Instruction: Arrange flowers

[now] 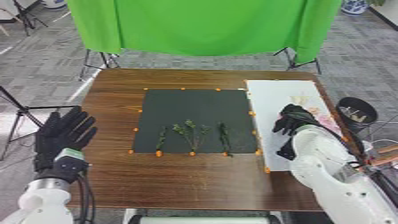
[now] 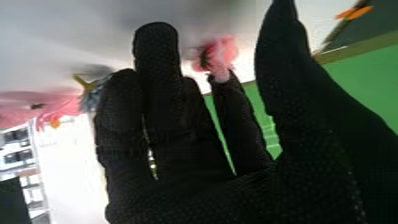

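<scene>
On the brown wooden table (image 1: 195,185), three green leafy stems (image 1: 193,134) lie at the black mat's (image 1: 195,105) near side, left hand (image 1: 65,134) spread wide beyond the table's left edge, right hand (image 1: 296,118) loosely extended over the white mat (image 1: 269,100), beside pink flowers (image 2: 224,49), green cloth (image 1: 195,25) beyond.

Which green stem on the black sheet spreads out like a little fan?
The middle stem: its branches spread apart, while the left stem and the right stem look narrow.
</scene>
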{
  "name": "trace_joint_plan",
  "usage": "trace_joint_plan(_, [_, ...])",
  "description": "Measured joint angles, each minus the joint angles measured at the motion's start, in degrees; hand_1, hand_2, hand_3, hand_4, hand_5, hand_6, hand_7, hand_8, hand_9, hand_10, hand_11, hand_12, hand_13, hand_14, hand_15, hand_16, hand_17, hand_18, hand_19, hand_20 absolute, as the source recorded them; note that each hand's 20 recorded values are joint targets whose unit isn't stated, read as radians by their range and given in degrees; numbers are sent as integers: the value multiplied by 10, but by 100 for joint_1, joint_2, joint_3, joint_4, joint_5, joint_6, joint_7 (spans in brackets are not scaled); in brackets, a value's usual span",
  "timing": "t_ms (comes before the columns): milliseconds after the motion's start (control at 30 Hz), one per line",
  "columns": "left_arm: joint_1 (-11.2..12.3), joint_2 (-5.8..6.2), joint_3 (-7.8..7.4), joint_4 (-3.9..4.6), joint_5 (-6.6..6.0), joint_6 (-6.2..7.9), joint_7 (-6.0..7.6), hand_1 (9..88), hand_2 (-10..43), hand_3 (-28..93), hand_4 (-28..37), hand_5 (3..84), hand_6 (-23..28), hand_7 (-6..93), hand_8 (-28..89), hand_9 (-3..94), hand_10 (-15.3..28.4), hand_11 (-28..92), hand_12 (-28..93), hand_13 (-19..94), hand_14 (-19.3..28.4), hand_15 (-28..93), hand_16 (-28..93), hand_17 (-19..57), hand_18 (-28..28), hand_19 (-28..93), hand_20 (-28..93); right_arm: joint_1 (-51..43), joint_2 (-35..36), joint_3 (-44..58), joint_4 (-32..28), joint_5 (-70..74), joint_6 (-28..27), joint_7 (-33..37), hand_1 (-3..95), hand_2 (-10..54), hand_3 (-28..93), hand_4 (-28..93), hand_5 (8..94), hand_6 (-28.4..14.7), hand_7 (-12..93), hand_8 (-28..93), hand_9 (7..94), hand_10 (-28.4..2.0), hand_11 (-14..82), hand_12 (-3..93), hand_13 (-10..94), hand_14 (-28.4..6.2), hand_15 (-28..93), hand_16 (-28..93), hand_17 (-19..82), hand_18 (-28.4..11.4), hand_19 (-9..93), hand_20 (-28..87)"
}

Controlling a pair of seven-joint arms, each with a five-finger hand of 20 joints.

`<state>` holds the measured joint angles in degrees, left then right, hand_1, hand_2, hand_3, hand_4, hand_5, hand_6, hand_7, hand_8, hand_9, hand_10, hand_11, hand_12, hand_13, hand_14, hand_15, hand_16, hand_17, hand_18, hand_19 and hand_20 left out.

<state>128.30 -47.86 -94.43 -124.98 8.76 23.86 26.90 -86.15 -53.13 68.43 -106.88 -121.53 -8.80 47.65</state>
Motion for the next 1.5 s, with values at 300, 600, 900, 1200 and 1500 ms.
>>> trace_joint_plan(300, [-27,-37,32,0,-27,2,-54,277,158,702,-283,475,109,155,-88,381,167,260,113,273,171,443,-94,-69,164,427,78,248,-1,39,168,116,126,77,523,-91,776,-282,540,-51,156,-125,533,-146,123,119,659,-97,466,304,354,-218,852,291])
trace_joint_plan(600, [-106,-55,142,6,-21,0,-122,276,158,704,-283,475,109,157,-88,380,167,261,113,273,172,444,-94,-69,164,427,78,366,-64,185,398,364,-445,41,541,-95,740,-283,611,-16,187,-122,641,-116,154,142,679,-85,423,340,354,-211,845,306])
trace_joint_plan(900, [-118,-102,177,25,-4,8,-223,276,159,703,-283,474,109,156,-88,380,168,262,112,272,173,447,-95,-69,163,428,78,292,-125,149,386,328,-273,-228,591,-83,607,-283,783,11,266,16,864,-103,166,342,728,-92,483,286,355,-207,820,346])
trace_joint_plan(1200, [-118,-130,187,58,18,5,-286,275,159,704,-283,473,108,155,-88,379,167,262,113,271,173,447,-96,-69,164,429,78,5,-88,45,157,-72,-66,-507,590,-75,629,-283,781,3,293,25,868,-102,179,341,733,-92,487,287,358,-205,814,349])
trace_joint_plan(1500, [-107,-123,161,62,20,0,-282,274,157,706,-283,473,109,153,-88,379,167,261,113,271,173,447,-95,-69,164,429,77,-466,78,15,-522,-227,814,-613,573,-78,665,-283,780,-2,306,13,869,-103,179,343,734,-89,479,315,361,-206,812,352])
